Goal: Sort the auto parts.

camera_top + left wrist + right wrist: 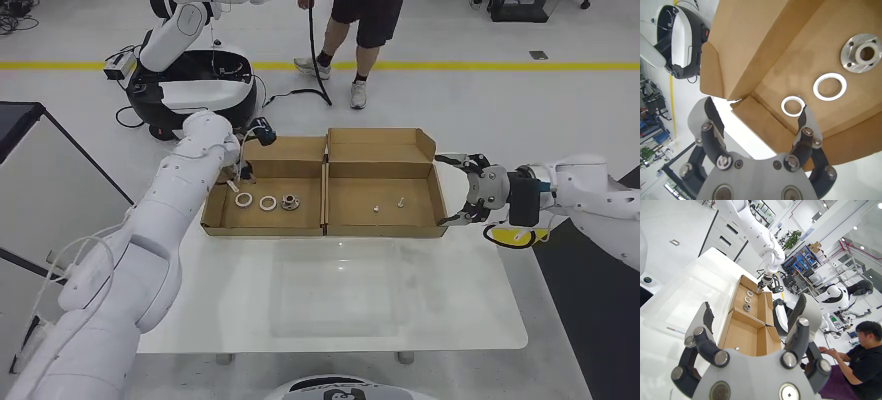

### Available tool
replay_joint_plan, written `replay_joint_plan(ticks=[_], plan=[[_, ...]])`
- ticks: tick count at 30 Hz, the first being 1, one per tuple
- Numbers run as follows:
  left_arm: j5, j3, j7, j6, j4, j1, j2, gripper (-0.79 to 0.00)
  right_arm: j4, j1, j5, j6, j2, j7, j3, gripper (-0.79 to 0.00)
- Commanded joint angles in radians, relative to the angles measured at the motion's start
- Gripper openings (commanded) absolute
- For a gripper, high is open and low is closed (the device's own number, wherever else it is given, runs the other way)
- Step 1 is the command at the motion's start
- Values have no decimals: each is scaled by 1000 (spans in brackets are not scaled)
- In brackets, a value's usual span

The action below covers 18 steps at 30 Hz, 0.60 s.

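Two open cardboard boxes are parked side by side on the white table (480, 300), pushed up against each other along one wall. In the left box (285, 172), a smaller ring (783, 106), a bigger ring (816, 86) and a flanged hub (848, 56) are laid out in a row on the floor, none of them touching. In the right box (385, 180), two tiny metal bits (374, 209) are left lying apart, too small to be identified tbh. The left gripper (757, 104) is held over the far left corner of the left box with its fingers spread wide and nothing caught between them. One finger is hung outside the wall over the table, and the other is placed inside with its tip just beside the smaller ring. Whether it's touched can't be told. The right gripper (445, 190) is stationed at the outer end of the right box, jaws released wide too, nothing gripped. A clear plastic tray (345, 295) is set on the table in front of the boxes, on the robot's side.
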State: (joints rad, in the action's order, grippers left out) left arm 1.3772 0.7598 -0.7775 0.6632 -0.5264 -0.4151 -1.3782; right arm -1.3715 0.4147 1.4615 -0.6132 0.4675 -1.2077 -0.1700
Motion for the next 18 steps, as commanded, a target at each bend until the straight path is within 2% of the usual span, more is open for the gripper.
replay_joint_plan(ticks=[1, 4, 8, 14, 18], plan=[[-20, 23, 22, 30, -50, -8, 13, 0, 0, 0, 0, 0, 0, 0, 0, 0], [-62, 78, 61, 79, -147, -41, 44, 0, 0, 0, 0, 0, 0, 0, 0, 0], [-101, 166, 26, 118, -308, -125, 94, 0, 0, 0, 0, 0, 0, 0, 0, 0], [-216, 353, -45, 204, -649, -335, 174, 0, 0, 0, 0, 0, 0, 0, 0, 0], [-299, 467, -94, 272, -852, -476, 216, 0, 0, 0, 0, 0, 0, 0, 0, 0]])
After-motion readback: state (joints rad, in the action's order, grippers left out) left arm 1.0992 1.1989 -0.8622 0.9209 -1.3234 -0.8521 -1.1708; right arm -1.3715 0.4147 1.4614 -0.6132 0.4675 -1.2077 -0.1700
